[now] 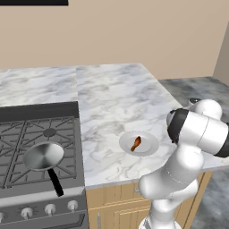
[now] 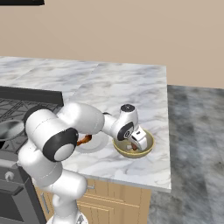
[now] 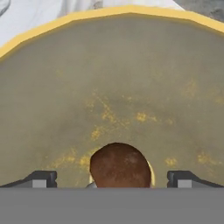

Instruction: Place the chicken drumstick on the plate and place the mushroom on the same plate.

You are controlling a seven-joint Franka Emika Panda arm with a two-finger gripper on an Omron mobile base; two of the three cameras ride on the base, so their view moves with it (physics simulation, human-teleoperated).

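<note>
The chicken drumstick [image 1: 135,143] lies on the round pale plate [image 1: 147,148] near the counter's front edge; in the right base view the drumstick [image 2: 84,140] and plate [image 2: 95,142] peek out from behind my forearm. My gripper [image 2: 134,148] reaches down into the tan-yellow bowl [image 2: 148,141] just right of the plate. In the hand view the brown-capped mushroom [image 3: 120,165] sits on the bowl's floor [image 3: 113,87], between my fingertips [image 3: 43,178], which stand wide apart and clear of it. The gripper [image 3: 113,179] is open.
A gas stove with a steel frying pan [image 1: 43,156] and its black handle sits left of the marble counter [image 1: 112,98]. The counter's right edge [image 2: 166,131] drops to grey floor just beyond the bowl.
</note>
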